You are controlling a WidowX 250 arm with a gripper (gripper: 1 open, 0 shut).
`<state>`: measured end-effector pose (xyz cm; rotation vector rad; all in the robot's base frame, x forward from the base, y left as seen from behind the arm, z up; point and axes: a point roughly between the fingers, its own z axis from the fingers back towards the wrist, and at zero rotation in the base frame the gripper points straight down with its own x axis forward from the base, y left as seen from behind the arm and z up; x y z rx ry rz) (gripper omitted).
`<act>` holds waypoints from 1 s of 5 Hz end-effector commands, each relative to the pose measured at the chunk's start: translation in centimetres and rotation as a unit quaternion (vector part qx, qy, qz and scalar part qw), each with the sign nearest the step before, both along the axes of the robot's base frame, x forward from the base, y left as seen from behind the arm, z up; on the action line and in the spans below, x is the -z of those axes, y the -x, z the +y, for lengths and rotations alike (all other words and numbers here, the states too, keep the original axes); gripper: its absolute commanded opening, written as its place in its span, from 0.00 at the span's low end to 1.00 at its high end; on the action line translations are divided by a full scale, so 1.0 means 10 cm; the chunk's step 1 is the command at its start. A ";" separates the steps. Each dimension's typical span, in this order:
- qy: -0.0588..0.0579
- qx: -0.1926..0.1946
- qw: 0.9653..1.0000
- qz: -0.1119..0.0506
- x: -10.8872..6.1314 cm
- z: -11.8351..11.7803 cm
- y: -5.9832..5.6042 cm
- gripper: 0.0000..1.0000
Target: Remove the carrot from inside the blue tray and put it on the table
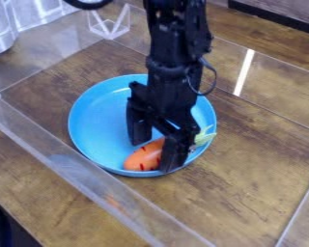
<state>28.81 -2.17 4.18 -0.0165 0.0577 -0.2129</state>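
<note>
The round blue tray lies on the dark wooden table. Inside it, near the front right rim, rests the orange carrot with its pale green top pointing right. My black gripper has come straight down over the carrot. Its jaws are open, one finger to the carrot's left and the other on its right, partly hiding the carrot's middle. Nothing is gripped.
A clear plastic barrier runs along the table's front-left edge, close to the tray. A strip of bright reflection lies on the wood at the right. Light objects sit at the far back left.
</note>
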 end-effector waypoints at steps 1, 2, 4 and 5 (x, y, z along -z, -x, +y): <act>0.001 0.001 1.000 -0.023 -0.05 0.02 -0.10 0.00; 0.002 0.001 1.000 -0.026 -0.06 0.04 -0.11 0.00; 0.008 0.001 0.999 -0.032 -0.08 0.09 -0.14 0.00; 0.010 0.001 0.999 -0.035 -0.09 0.11 -0.15 0.00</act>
